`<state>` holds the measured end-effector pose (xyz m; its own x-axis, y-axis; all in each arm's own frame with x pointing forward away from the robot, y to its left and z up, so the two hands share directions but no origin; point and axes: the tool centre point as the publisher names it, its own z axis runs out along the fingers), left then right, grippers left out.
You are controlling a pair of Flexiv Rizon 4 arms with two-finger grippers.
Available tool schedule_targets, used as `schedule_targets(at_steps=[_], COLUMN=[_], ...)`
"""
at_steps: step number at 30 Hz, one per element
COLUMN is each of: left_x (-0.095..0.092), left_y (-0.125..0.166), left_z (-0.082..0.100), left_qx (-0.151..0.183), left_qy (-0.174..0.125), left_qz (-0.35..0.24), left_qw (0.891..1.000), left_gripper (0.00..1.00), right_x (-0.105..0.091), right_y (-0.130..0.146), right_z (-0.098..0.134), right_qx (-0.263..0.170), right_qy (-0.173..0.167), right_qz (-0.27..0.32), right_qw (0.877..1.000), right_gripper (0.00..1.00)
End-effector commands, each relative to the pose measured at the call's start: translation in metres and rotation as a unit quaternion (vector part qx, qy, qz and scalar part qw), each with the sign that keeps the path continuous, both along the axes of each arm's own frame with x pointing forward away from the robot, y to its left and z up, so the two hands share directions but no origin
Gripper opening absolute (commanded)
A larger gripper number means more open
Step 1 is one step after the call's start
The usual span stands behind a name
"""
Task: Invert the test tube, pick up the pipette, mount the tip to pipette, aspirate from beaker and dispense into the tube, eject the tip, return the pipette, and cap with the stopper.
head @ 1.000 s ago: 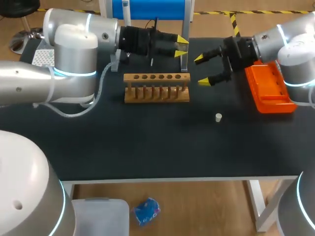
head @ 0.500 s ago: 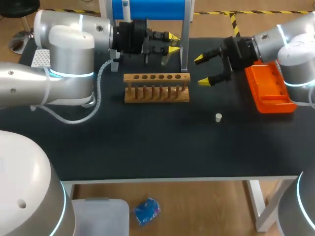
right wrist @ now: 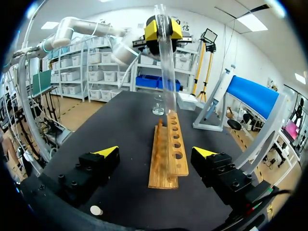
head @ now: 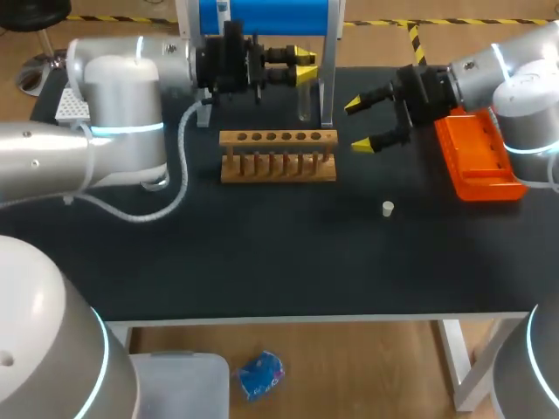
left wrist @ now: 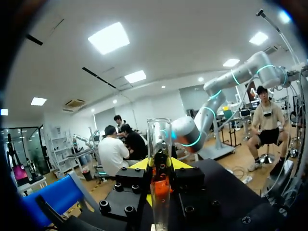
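The left gripper was clamped on the test tube, which hung upright below its fingers. Thin, slick glass looked light but brittle; a gentle mid-body hold seemed safest. The right gripper stood open, empty

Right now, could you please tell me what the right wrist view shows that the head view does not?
Only the right wrist view shows the small clear glass beaker beyond the wooden test tube rack. Only the head view shows the orange plastic tray. Both show the clear glass test tube gripped by the left gripper, the rack and the small white stopper.
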<state>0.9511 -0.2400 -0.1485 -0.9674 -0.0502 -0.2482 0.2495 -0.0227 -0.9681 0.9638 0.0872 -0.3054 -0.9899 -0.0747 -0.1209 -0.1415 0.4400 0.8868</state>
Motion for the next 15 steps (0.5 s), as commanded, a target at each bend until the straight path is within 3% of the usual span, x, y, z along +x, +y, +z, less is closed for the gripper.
schedule_targets(at_steps=[1,3,4,5,6,8,10,15], left_x=[-0.005,-0.005,-0.004,-0.004,-0.004,-0.004,-0.003,0.005], left_y=[-0.002,-0.002,0.000,0.001,0.002,0.006,0.007,0.009], left_z=[-0.007,-0.007,-0.007,-0.008,-0.006,-0.003,-0.001,-0.007], left_qx=[-0.021,-0.021,0.025,0.049,0.047,0.081,0.074,0.066], left_qy=[-0.003,-0.003,0.022,0.035,0.036,0.054,0.047,0.076], left_qz=[0.010,0.010,0.033,0.051,0.062,0.099,0.101,0.127], left_qw=[1.000,1.000,0.999,0.997,0.996,0.990,0.991,0.987], left_gripper=[0.00,0.00,0.00,0.00,0.00,0.00,0.00,0.00], right_x=[-0.001,-0.001,-0.001,-0.001,-0.001,-0.001,-0.001,-0.001], right_y=[0.000,0.000,0.000,0.000,0.000,0.000,0.000,0.000], right_z=[0.001,0.001,0.001,0.001,0.001,0.001,0.001,0.001], right_qx=[-0.001,-0.001,-0.001,-0.001,-0.001,-0.001,-0.001,-0.001], right_qy=[0.000,0.000,0.000,0.000,0.000,0.000,0.000,0.000], right_qz=[0.000,0.000,0.000,0.000,0.000,0.000,0.000,0.000], right_qw=[1.000,1.000,1.000,1.000,1.000,1.000,1.000,1.000], right_gripper=[1.00,1.00,1.00,1.00,1.00,1.00,1.00,1.00])
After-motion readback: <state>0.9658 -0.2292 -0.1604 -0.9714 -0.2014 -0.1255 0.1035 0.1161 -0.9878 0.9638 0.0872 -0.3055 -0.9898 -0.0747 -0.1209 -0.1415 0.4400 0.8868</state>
